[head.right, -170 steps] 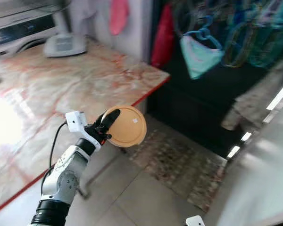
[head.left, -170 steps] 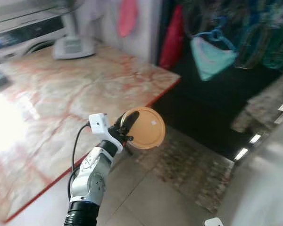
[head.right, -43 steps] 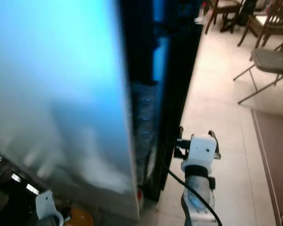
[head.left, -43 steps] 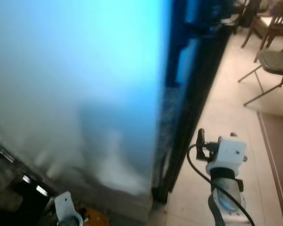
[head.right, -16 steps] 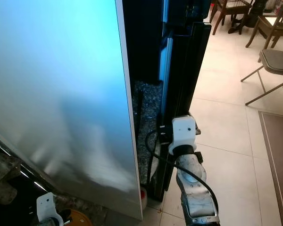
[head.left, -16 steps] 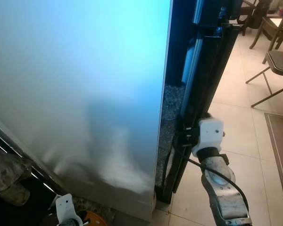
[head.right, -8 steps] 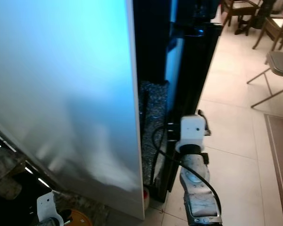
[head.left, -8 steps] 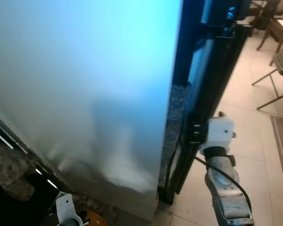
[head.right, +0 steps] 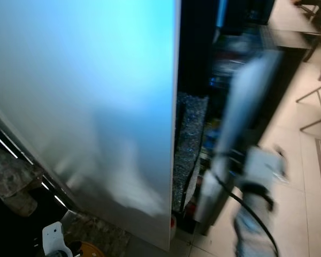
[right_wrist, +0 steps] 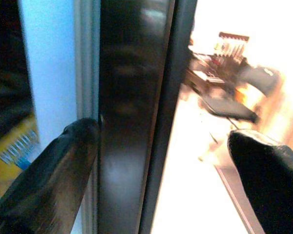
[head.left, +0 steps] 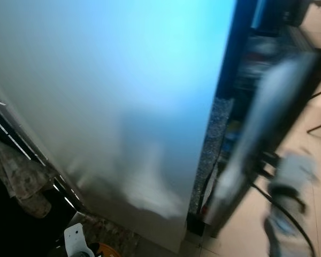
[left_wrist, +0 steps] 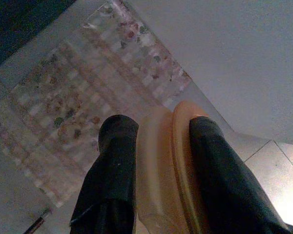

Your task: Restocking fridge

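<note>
Now fridge door [head.right: 241, 134] swung wider, right pincer [right_wrist: 161, 161] straddling

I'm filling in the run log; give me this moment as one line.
task: restock fridge | right gripper: open, straddling fridge door edge | left gripper: shut on orange container | head views blurred

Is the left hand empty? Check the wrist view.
No, the left hand is shut on an orange container, its fingers pressed on both sides.
</note>
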`<state>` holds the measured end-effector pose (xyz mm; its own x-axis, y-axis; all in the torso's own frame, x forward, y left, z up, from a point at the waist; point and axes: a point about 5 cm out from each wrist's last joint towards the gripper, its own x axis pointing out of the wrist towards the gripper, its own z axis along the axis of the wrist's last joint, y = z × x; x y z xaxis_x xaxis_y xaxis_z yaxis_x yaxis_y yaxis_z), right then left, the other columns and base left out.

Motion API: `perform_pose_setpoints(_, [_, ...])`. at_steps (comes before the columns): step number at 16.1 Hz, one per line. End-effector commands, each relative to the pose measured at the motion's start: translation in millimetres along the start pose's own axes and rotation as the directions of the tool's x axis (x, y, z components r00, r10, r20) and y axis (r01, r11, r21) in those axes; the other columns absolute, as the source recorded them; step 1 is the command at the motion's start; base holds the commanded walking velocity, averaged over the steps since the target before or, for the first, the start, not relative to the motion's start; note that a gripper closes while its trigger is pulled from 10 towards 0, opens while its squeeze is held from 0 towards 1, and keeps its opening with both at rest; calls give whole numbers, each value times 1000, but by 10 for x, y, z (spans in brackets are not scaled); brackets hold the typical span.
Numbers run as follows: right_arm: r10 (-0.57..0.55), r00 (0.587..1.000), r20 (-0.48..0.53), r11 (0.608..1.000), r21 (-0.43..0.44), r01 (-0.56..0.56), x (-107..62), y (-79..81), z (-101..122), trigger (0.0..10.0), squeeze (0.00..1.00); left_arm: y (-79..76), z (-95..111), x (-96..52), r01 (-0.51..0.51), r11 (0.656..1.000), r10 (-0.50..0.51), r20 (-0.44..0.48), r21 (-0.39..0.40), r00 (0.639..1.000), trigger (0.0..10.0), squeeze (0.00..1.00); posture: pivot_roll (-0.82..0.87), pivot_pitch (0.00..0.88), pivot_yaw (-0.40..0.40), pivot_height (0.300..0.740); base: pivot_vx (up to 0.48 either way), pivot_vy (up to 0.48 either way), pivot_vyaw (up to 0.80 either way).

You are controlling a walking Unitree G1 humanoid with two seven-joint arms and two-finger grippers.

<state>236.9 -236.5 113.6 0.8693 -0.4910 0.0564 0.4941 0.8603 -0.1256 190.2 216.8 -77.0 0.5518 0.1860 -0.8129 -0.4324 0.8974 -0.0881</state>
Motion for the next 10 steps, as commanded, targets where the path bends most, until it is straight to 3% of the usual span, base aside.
perform_pose_setpoints(1, [-121,984,-128,993,-5,121,-60,-267,-250,10000,0,27,-46,-5,-1,1000,1,-22,14,1000,10000,0,-171,0,52,740,0,0,0])
perform_pose_setpoints(3, [-115,968,-224,993,9,120,-78,-356,-433,10000,0,36,-44,-5,0,1000,0,-22,20,1000,10000,0,-174,0,54,740,0,0,0])
perform_pose_setpoints(5, [-32,944,-328,999,24,42,-53,-363,-667,10000,0,42,-38,-5,0,1000,0,-22,21,1000,10000,0,-181,0,56,740,0,0,0])
perform_pose_setpoints(7, [45,889,-456,997,-40,-71,-87,-346,-1045,10000,0,40,-34,-4,-2,1000,3,-22,16,1000,10000,0,-185,0,59,740,0,0,0])
perform_pose_setpoints(8, [73,832,-549,990,-60,-127,-174,-342,-1322,10000,0,37,-36,-4,-3,1000,3,-22,8,1000,10000,0,-185,0,61,740,0,0,0])
perform_pose_setpoints(10, [124,737,-664,970,-76,-232,-338,-309,-1580,10000,0,36,-32,-3,-7,1000,7,-21,-9,1000,10000,0,-179,0,60,740,0,0,0])
